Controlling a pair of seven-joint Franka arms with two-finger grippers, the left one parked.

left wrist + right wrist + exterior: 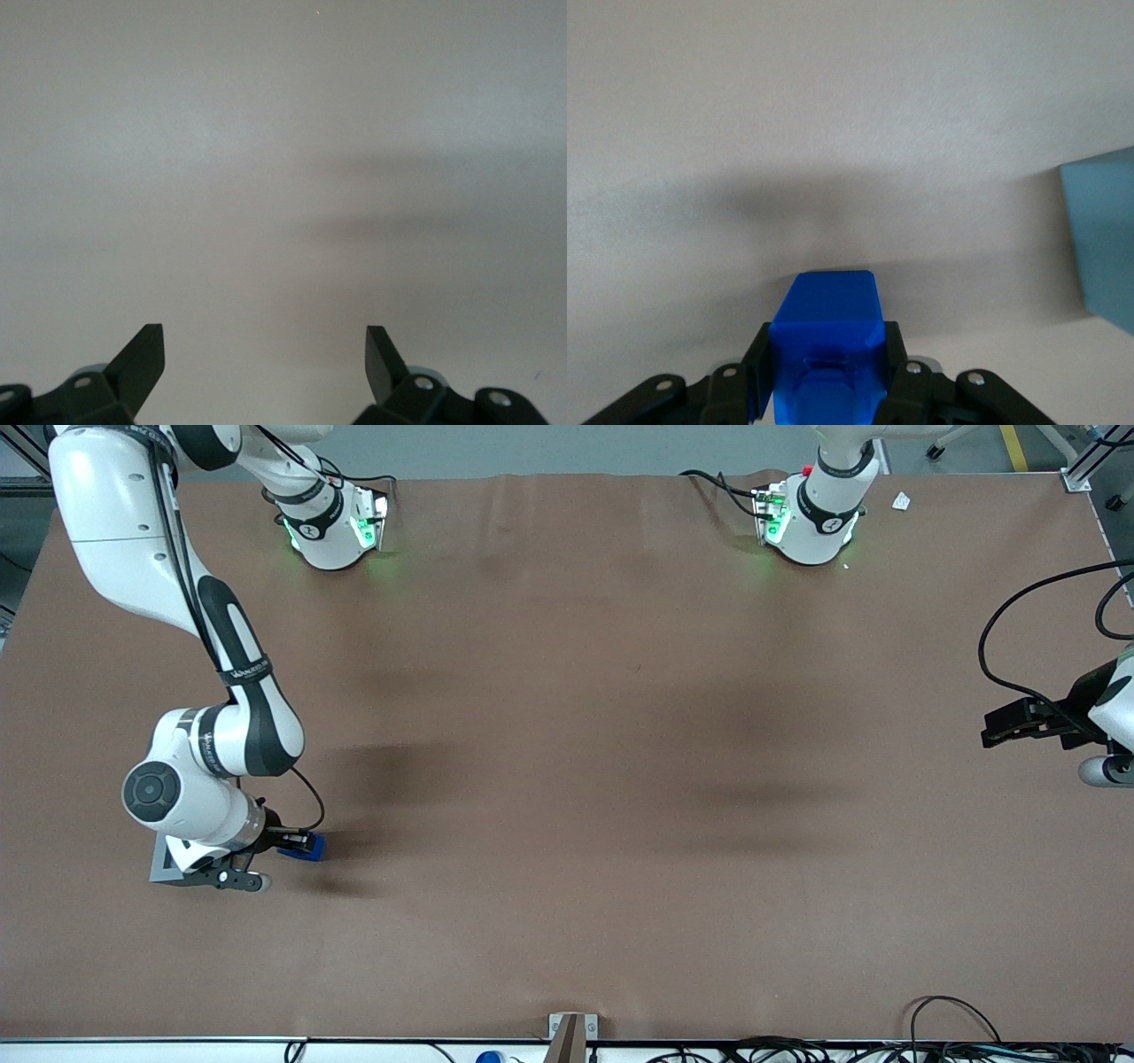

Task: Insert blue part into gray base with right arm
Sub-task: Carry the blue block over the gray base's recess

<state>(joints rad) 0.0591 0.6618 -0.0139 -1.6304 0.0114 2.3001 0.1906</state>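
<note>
The bright blue part sits between the black fingers of my right gripper, low over the brown table at the working arm's end. In the right wrist view the gripper is shut on the blue part, with a finger pressed on each side of it. The gray base stands right beside the gripper, mostly covered by the arm's white wrist. One pale side of the gray base shows in the right wrist view. Whether the blue part touches the table I cannot tell.
The brown table stretches wide toward the parked arm's end. Two white arm bases stand at the table's back edge. A small white scrap lies near the back corner. Cables and a metal bracket line the front edge.
</note>
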